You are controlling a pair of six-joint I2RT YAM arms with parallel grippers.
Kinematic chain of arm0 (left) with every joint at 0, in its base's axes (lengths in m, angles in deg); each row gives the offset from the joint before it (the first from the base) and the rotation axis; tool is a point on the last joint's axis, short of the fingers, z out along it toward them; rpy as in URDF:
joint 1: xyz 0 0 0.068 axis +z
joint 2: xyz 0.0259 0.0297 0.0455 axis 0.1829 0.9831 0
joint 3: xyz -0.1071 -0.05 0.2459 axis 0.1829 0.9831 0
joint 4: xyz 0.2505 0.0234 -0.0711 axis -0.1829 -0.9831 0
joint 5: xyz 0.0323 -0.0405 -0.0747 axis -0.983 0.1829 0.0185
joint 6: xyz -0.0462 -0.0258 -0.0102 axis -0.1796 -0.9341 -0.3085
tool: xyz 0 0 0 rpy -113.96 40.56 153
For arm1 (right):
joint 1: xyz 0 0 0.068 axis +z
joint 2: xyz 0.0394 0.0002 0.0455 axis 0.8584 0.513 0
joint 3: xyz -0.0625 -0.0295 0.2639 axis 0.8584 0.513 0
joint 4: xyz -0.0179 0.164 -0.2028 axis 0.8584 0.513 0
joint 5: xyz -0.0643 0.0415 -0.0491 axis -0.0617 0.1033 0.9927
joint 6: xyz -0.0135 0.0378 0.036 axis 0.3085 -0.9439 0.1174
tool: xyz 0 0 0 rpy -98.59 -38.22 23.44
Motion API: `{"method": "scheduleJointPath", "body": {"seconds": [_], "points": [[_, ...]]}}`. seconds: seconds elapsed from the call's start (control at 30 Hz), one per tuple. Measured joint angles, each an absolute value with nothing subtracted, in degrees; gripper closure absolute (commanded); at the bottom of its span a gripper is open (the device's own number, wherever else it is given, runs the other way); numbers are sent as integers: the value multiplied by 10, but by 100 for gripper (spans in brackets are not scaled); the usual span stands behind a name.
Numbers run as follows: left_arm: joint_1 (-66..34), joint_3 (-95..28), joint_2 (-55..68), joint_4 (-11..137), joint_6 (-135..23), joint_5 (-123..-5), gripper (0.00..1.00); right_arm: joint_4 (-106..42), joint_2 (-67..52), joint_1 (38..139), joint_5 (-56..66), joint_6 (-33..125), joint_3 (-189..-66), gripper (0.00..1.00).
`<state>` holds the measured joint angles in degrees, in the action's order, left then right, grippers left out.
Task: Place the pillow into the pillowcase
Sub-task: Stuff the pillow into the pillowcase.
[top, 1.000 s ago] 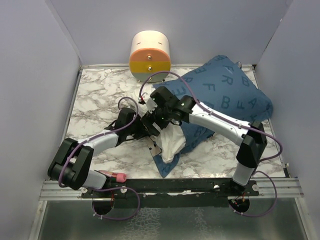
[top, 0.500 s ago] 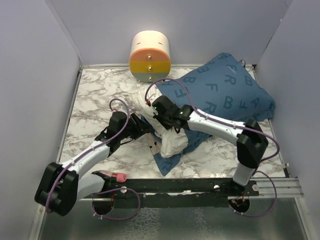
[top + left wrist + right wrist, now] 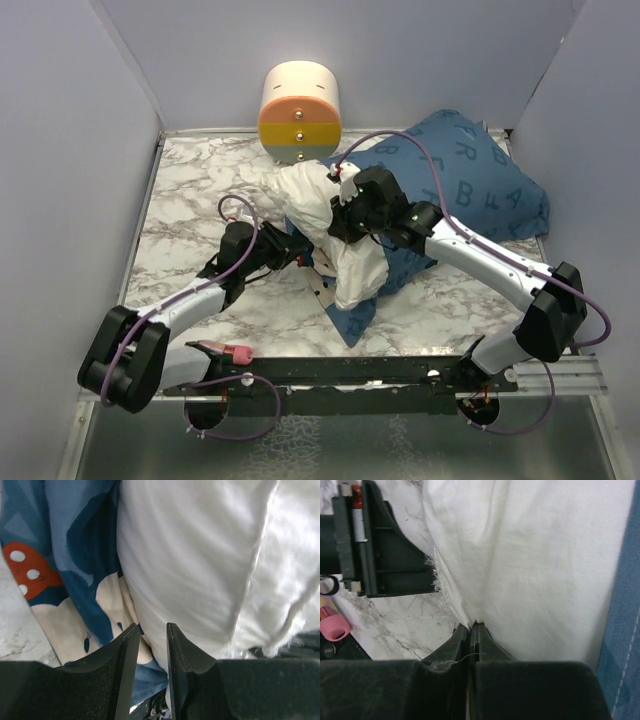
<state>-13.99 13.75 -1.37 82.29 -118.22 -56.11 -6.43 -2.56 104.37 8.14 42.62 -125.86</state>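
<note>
Pillowcase: scattered printed letters, seemingly F, R, B, A.

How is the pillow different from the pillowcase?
The pillow is plain white; the pillowcase is blue with darker letters and a red spotted patch. The pillow sticks partly out of the pillowcase's left end, while the pillowcase lies puffed toward the back right. The right end effector pinches the pillow, not the pillowcase. Both are soft cloth lying on the marble table.
</note>
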Motion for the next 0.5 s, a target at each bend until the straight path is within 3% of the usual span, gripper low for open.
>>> {"method": "scheduleJointPath", "body": {"seconds": [0.17,0.3,0.5], "points": [[-159,101,56,841,-1192,-555,69,-65,-25,1042,63,414,-1250,99],[-182,83,81,837,-1198,-556,81,-65,-25,1040,59,412,-1251,99],[-204,80,101,818,-1206,-561,82,-64,-25,1040,57,412,-1251,99]]}}
